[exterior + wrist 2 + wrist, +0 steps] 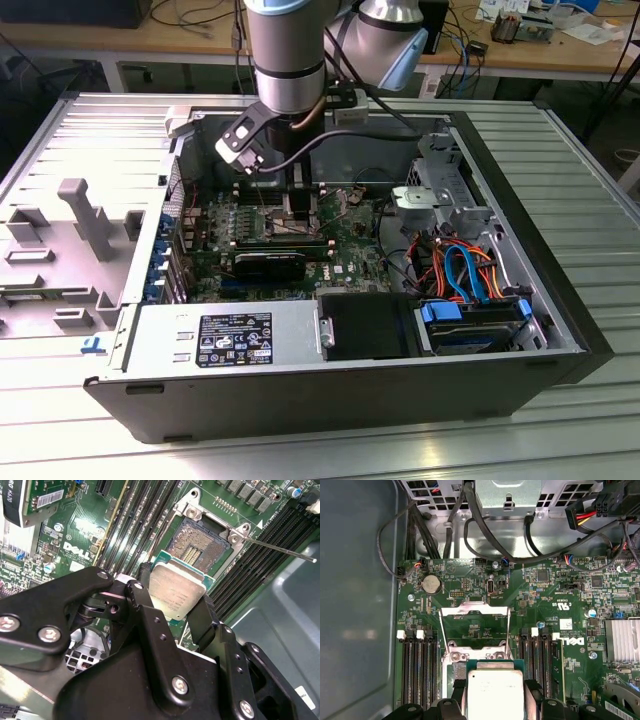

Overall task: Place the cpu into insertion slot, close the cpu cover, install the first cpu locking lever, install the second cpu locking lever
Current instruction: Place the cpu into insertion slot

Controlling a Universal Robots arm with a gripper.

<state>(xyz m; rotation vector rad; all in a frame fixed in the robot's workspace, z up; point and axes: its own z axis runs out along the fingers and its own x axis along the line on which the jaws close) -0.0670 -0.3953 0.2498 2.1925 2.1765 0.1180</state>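
Near silver-rimmed square insertion slot (200,547): black claw (171,596) clenched on flat silvery cpu (176,586), opposite edges. Likely light, stiff, fragile; edge-hold only.

Gripper (302,208) low inside open PC case (560,335), fingers just over mobo (350,265). Arm (285,60) vertical above fingers. PSU (225,340), blue/orange cables (462,268) well apart from fingers.

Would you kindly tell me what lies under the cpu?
The gripper holds the cpu over the near edge of the insertion slot, covering that edge. The slot's dark centre shows beyond the cpu.
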